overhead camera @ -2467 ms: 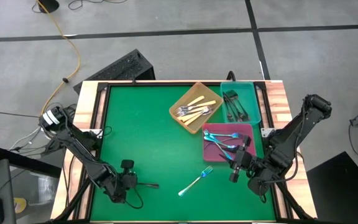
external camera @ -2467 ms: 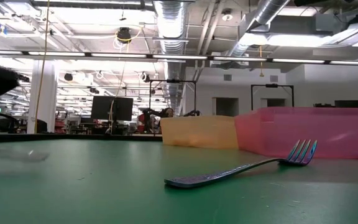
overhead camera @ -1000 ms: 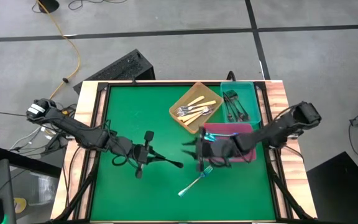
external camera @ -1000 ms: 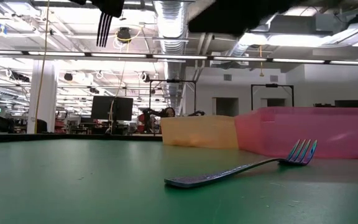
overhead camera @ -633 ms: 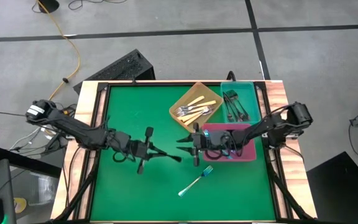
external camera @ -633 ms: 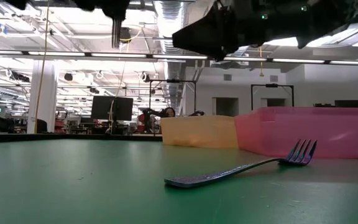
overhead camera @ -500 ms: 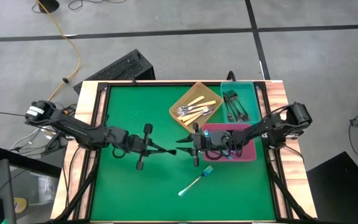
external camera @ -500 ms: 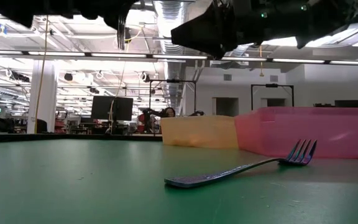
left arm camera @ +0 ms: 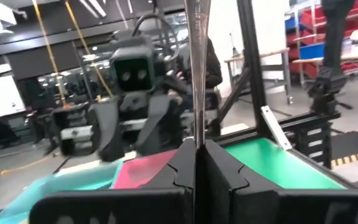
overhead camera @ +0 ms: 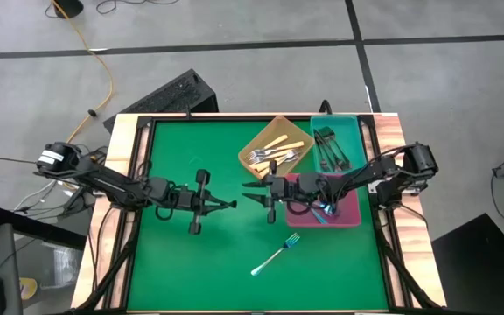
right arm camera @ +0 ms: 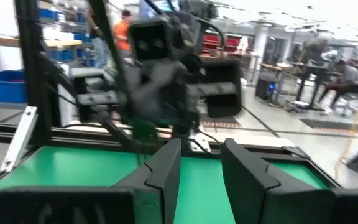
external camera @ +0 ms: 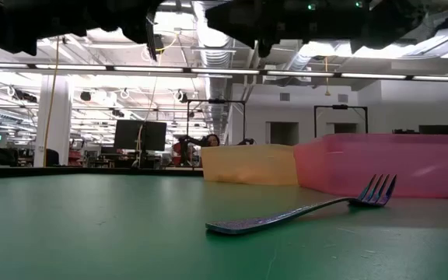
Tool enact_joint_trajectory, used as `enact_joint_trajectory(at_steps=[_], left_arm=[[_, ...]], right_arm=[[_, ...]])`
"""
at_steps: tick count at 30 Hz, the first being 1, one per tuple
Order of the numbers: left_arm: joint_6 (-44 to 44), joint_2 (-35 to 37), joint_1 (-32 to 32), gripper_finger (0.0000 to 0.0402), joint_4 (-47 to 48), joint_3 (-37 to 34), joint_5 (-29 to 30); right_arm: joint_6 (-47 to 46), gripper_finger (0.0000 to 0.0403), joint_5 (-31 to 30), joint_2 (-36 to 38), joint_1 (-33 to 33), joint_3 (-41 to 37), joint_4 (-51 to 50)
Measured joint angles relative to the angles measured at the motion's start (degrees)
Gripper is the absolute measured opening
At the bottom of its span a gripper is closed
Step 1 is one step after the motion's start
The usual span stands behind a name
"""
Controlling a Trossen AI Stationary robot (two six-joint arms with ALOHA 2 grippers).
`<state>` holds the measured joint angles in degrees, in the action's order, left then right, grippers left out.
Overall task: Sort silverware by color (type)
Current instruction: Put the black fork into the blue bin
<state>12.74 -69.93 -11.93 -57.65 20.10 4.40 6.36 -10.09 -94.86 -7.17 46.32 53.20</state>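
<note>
Above mid-tabletop, the left tool (overhead camera: 220, 205) is clenched on a black fork (left arm camera: 197, 62), its long axis about upright, across the line to the right tool (overhead camera: 250, 191). That tool, the nearer free one, faces back toward 9 o'clock with jaws parted and empty, just apart from the fork: seemingly a handover. A blue-teal fork (overhead camera: 276, 254) lies at 5 o'clock below.
</note>
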Motion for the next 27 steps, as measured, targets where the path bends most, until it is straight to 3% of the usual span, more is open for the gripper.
enact_joint_trajectory(at_steps=[7,18,27], left_arm=[[-1.86,-4.76,3.62,0.0000,-3.88,0.00,-0.13],[-2.95,-14.08,5.35,0.0000,-13.85,0.33,-0.63],[-2.31,-20.98,7.04,0.0000,-14.43,6.55,-1.16]], right_arm=[[1.26,0.0156,1.92,0.03,-0.40,2.23,-1.48],[1.19,0.0220,1.20,0.03,-0.23,2.47,-1.57],[1.19,0.0225,1.16,-0.12,-0.18,2.47,-2.22]])
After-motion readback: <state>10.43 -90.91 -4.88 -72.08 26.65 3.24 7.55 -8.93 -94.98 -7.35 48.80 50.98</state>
